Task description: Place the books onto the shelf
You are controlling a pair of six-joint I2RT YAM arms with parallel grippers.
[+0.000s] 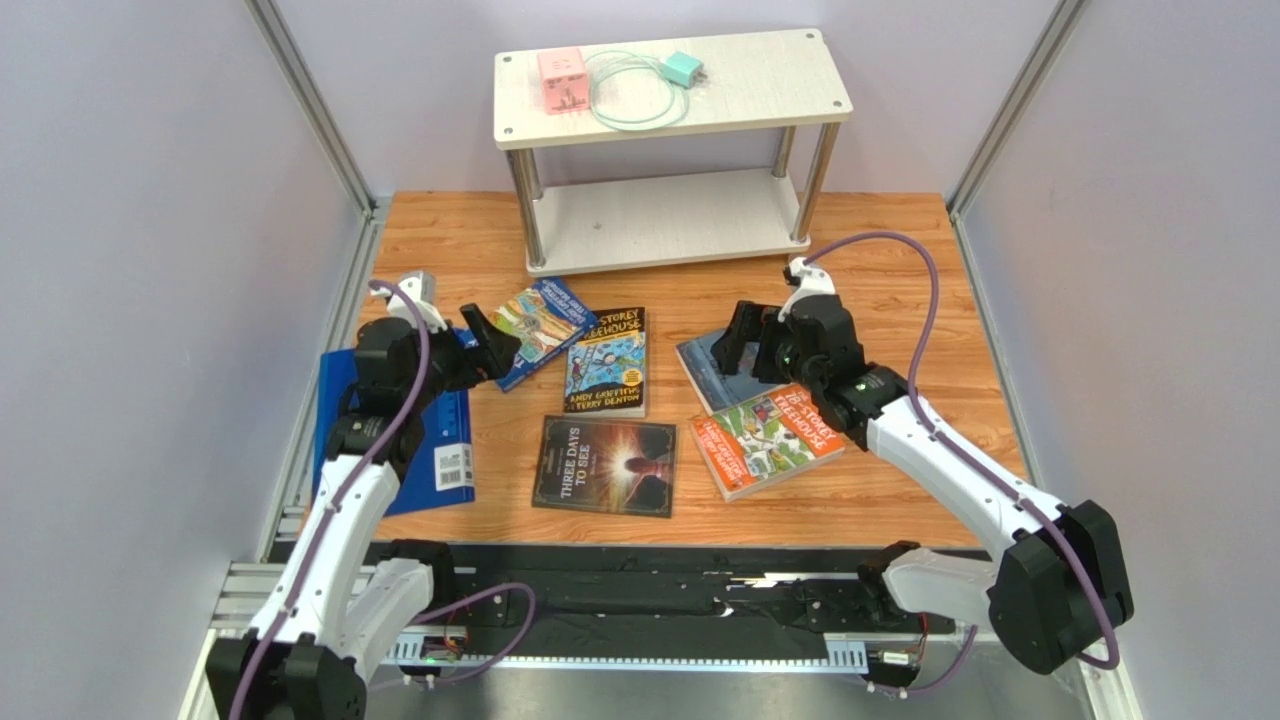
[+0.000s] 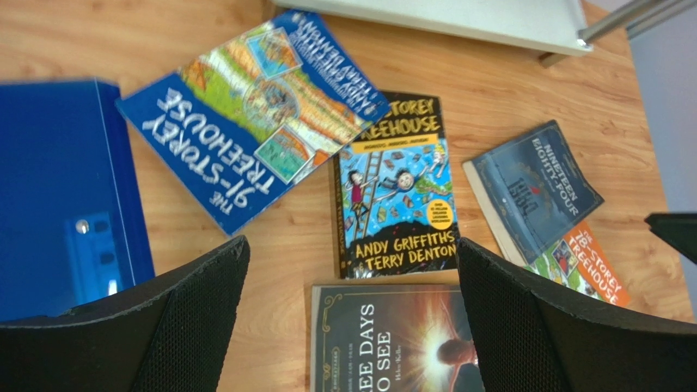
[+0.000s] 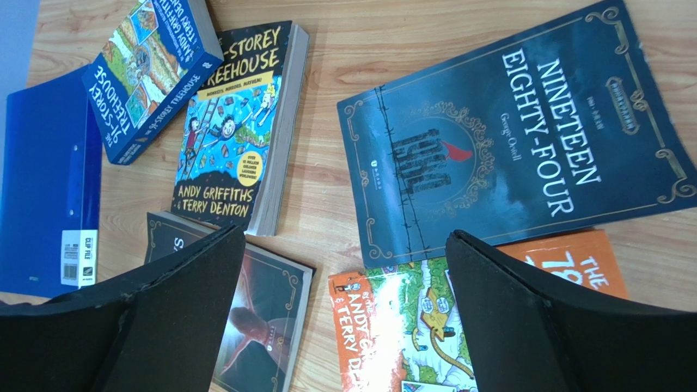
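left gripper (image 1: 484, 342) and right gripper (image 1: 741, 339) are hovering, jaws spread, empty; the books (image 1: 607, 375) are lying mid-frame, likely light and bendy, favouring a spine-edge pinch

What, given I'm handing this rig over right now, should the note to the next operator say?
Left end effector: open, empty, above the table.
Right end effector: open, empty, above the table.
Lying on the table, all five, two propped on neighbours: 91-Storey Treehouse, teal Treehouse book, Three Days to See, Nineteen Eighty-Four, orange Treehouse book.
Shelf: no books on either tier.
Done: nothing. Left: shelve all five.
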